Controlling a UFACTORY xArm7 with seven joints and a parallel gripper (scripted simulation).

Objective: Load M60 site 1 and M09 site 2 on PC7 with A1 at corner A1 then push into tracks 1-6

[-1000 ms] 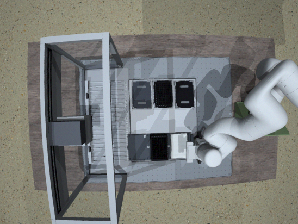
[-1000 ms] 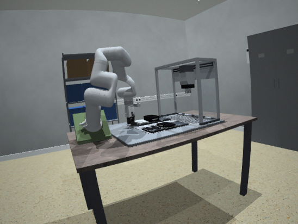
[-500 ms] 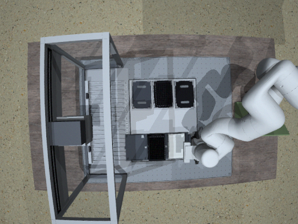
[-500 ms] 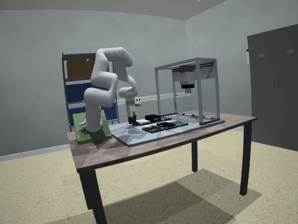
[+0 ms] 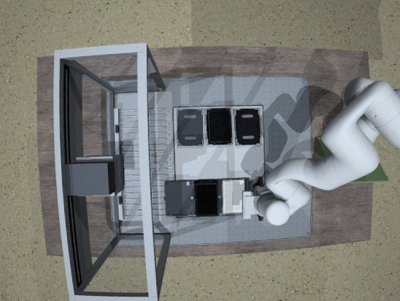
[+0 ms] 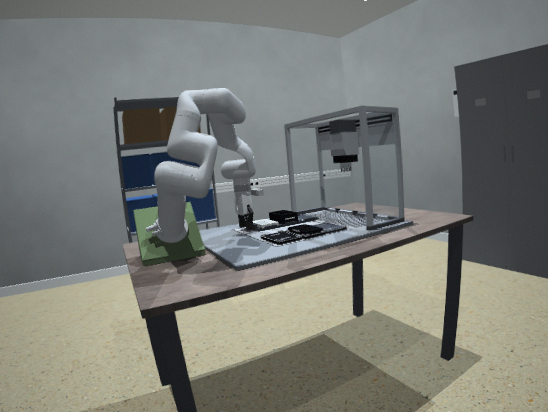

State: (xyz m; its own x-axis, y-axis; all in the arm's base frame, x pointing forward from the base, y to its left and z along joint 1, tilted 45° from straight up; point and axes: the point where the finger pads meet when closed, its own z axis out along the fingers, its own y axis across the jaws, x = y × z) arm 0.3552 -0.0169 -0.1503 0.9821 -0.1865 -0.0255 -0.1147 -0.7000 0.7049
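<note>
The plate carrier PC7 [image 5: 204, 197] lies on the apron, pointing at the rails [image 5: 140, 164]. Its handle [image 5: 249, 205] is at the end nearest the arm. A light plate, M60 [image 5: 233, 196], sits on site 1 next to the handle. The black deep-well block M09 [image 5: 206, 197] sits on site 2 and stands tall in the side view [image 6: 283, 216]. Site 3 [image 5: 179, 197] shows bare dark grey. M06 [image 5: 219, 126] sits in the middle nest. My gripper [image 5: 258, 198] [image 6: 246, 219] is open and low at the handle end, largely hidden under my wrist.
Nests S1 [image 5: 248, 126] and S3 [image 5: 190, 126] look empty. The instrument's frame [image 5: 106, 164] stands over the rails, with a dark head [image 5: 93, 178] inside. My arm's green base [image 6: 167, 240] is at the table's near end.
</note>
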